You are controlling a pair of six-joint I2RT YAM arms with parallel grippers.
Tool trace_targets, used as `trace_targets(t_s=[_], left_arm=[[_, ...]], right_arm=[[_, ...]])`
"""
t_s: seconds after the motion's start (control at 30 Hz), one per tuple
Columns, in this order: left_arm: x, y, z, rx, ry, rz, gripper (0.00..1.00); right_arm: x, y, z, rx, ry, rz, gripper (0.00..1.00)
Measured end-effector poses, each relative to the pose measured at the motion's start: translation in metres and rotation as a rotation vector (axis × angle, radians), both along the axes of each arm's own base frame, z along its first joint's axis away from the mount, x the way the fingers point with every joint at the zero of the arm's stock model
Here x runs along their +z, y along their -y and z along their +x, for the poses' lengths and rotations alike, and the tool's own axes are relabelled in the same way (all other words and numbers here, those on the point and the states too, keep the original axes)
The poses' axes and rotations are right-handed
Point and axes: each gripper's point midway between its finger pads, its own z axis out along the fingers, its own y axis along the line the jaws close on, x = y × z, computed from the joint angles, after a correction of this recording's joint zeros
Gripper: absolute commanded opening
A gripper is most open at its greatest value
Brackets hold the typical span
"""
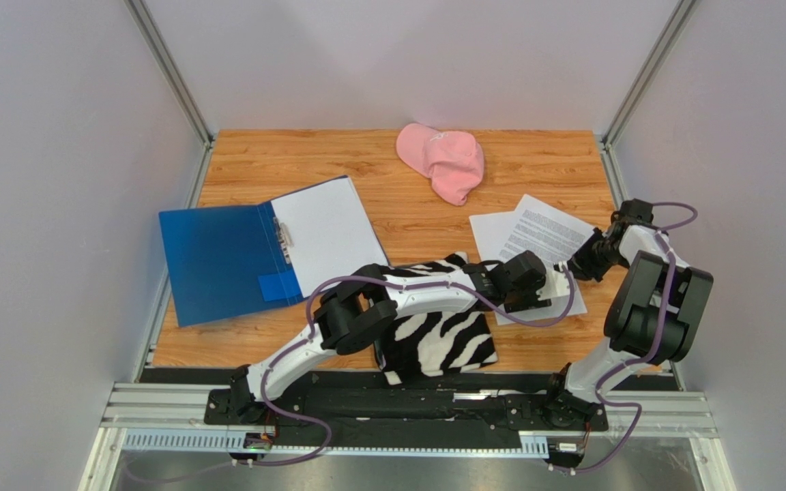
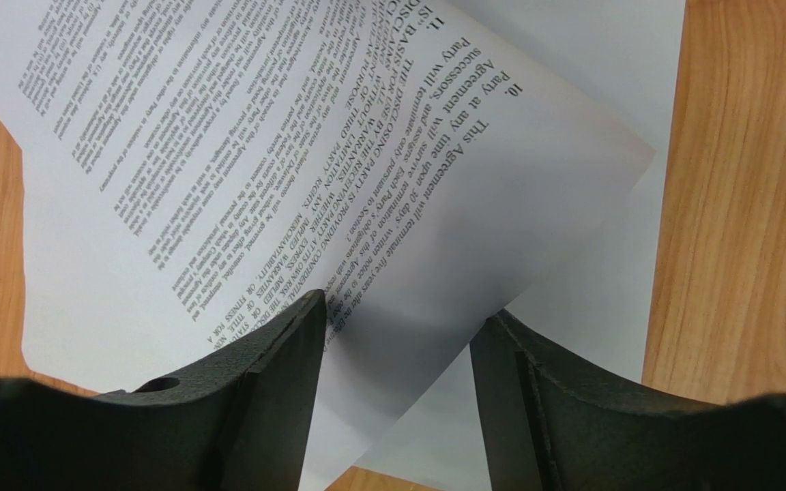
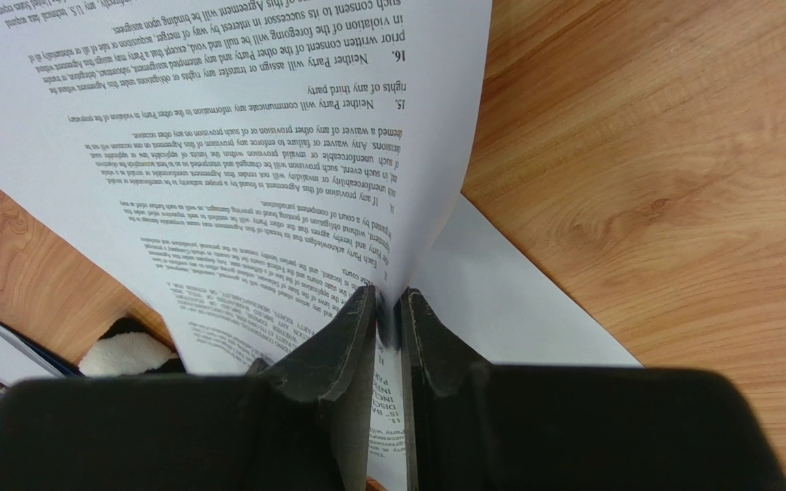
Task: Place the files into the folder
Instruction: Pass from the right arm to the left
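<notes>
The files [image 1: 530, 237] are white printed sheets lying at the right of the table. My right gripper [image 3: 389, 299] is shut on the edge of one printed sheet [image 3: 264, 133], lifting it off a lower sheet [image 3: 515, 307]. My left gripper [image 2: 397, 322] reaches across from the left. It stands open, with the raised corner of a printed sheet [image 2: 264, 153] passing between its fingers, and another sheet [image 2: 592, 297] lies flat beneath. The blue folder [image 1: 221, 261] lies open at the left, away from both grippers. A white page [image 1: 327, 230] covers its right half, beside the metal clip [image 1: 284, 237].
A zebra-striped cloth [image 1: 438, 332] lies near the front edge under the left arm. A pink cap [image 1: 441, 161] sits at the back centre. Grey walls and metal posts close in the wooden table [image 1: 407, 205] on three sides.
</notes>
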Motion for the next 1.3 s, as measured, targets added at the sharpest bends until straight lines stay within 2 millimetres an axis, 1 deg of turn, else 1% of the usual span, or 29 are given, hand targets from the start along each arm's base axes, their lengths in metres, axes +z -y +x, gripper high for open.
trace_targets(t_s=[0.03,0.13,0.17,0.23,0.3,0.37,0.4,0.47,0.5,0.57,0.6,0.7,0.77,0.9,0.97,1.03,1.07,1.13,1.23,1.3], left_arm=[[-0.003,0.0,0.0,0.0,0.007,0.007,0.6],[-0.002,0.003,0.0,0.001,0.035,0.008,0.54],[-0.002,0.003,-0.001,0.0,0.042,0.01,0.48],[-0.002,0.004,0.0,0.003,0.053,0.012,0.41],[0.0,0.004,0.001,0.009,0.063,0.011,0.28],[0.002,0.004,0.003,0.022,0.08,0.008,0.21],[0.003,0.004,0.004,0.027,0.088,0.008,0.2],[0.006,0.004,0.007,0.037,0.107,0.006,0.18],[0.007,0.004,0.009,0.049,0.121,0.005,0.18],[0.008,0.004,0.01,0.052,0.127,0.005,0.17],[0.009,0.004,0.01,0.053,0.13,0.004,0.17],[0.01,0.004,0.01,0.055,0.133,0.004,0.17],[0.012,0.004,0.009,0.051,0.131,0.004,0.17],[0.023,0.004,0.007,0.041,0.127,-0.006,0.17],[0.033,0.005,0.007,0.038,0.128,-0.021,0.17],[0.041,0.005,0.007,0.036,0.13,-0.036,0.17],[0.044,0.006,0.007,0.035,0.129,-0.04,0.17],[0.046,0.006,0.006,0.032,0.127,-0.045,0.17],[0.044,0.005,0.004,0.027,0.12,-0.036,0.17],[0.043,0.005,0.004,0.027,0.119,-0.032,0.17]], right_arm=[[0.0,0.0,0.0,-0.001,0.0,0.002,0.17],[0.001,0.0,0.0,-0.001,0.004,0.009,0.18],[0.001,-0.001,0.0,-0.002,0.005,0.012,0.18],[0.001,-0.001,0.0,-0.003,0.006,0.015,0.22],[0.001,0.0,0.0,-0.003,0.006,0.015,0.26],[0.001,0.001,0.0,-0.006,0.006,0.015,0.31],[0.001,0.001,0.0,-0.007,0.006,0.015,0.34],[0.003,0.002,0.0,-0.009,0.008,0.013,0.36],[0.005,0.002,0.001,-0.009,0.013,0.011,0.4],[0.007,0.003,0.001,-0.009,0.016,0.008,0.45],[0.01,0.003,0.002,-0.008,0.018,0.004,0.5],[0.02,0.007,0.007,-0.002,0.046,-0.017,0.59],[0.031,0.009,0.013,0.003,0.092,-0.039,0.64],[0.065,0.014,0.023,0.012,0.225,-0.097,0.71],[0.083,0.017,0.025,0.004,0.291,-0.133,0.72],[0.092,0.021,0.024,-0.017,0.335,-0.139,0.72],[0.091,0.024,0.023,-0.027,0.343,-0.135,0.72],[0.083,0.028,0.02,-0.051,0.336,-0.106,0.72],[0.06,0.03,0.014,-0.088,0.279,-0.05,0.73],[0.05,0.031,0.01,-0.109,0.246,-0.033,0.73]])
